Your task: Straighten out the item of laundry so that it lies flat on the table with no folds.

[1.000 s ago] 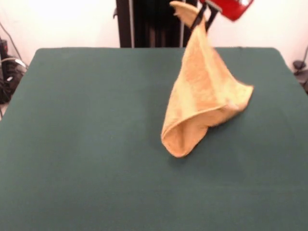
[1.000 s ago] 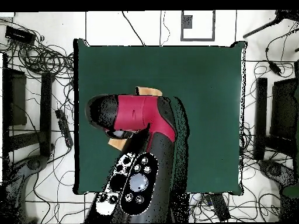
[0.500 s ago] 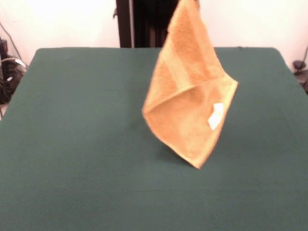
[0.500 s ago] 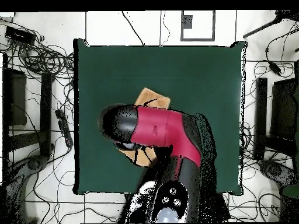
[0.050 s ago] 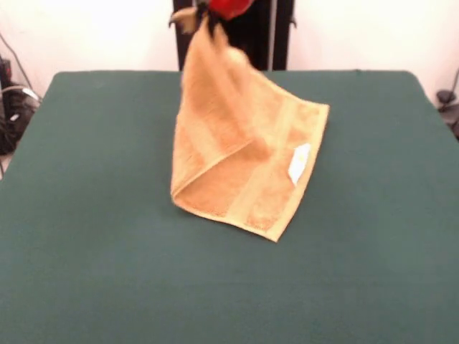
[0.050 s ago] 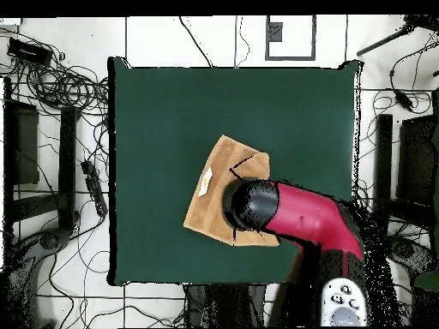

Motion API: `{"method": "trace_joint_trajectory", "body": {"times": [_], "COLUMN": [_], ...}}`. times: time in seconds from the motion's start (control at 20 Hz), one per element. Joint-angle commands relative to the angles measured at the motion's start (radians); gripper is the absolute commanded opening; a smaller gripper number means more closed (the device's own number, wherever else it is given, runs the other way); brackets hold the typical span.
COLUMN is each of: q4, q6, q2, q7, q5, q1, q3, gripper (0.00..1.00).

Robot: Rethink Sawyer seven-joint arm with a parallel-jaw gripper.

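Hanging from one corner, towel (image 5: 240, 161) is clamped in claw (image 5: 208, 11) at top edge; lower half drapes on desk (image 5: 93, 215) near centre, white tag (image 5: 298, 163) showing. Roughly half spread; raised corner not yet laid down, folds probably remain.

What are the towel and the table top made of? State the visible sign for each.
Towel: apparently terry cotton, a fuzzy matte pile with flatter woven bands and a white tag. Table top: seemingly felt-like fabric, dark green, even and without shine.
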Motion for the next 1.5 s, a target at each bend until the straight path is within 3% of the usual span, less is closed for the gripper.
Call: {"method": "trace_joint_trajectory", "body": {"times": [0.05, 0.2, 0.3, 0.45, 0.6, 0.95, 1.15, 1.3, 1.5], "q4": [0.326, 0.283, 0.22, 0.179, 0.153, 0.155, 0.09, 0.094, 0.105], "q6": [-0.285, -0.391, -0.312, -0.2, -0.179, -0.151, -0.068, -0.14, -0.188], "q2": [0.05, 0.114, 0.111, 0.096, 0.084, 0.065, 0.089, 0.097, 0.094], "q7": [-0.51, -0.509, -0.557, -0.636, -0.649, -0.57, -0.557, -0.414, -0.405], "q5": [-0.059, -0.255, -0.369, -0.473, -0.56, -0.592, -0.614, -0.573, -0.593], "q1": [-0.315, -0.434, -0.436, -0.46, -0.451, -0.447, -0.404, -0.403, -0.408], "q3": [0.459, 0.541, 0.54, 0.579, 0.586, 0.598, 0.566, 0.529, 0.519], "gripper": [1.0, 1.0, 1.0, 1.0, 1.0, 1.0, 1.0, 1.0, 1.0]}}
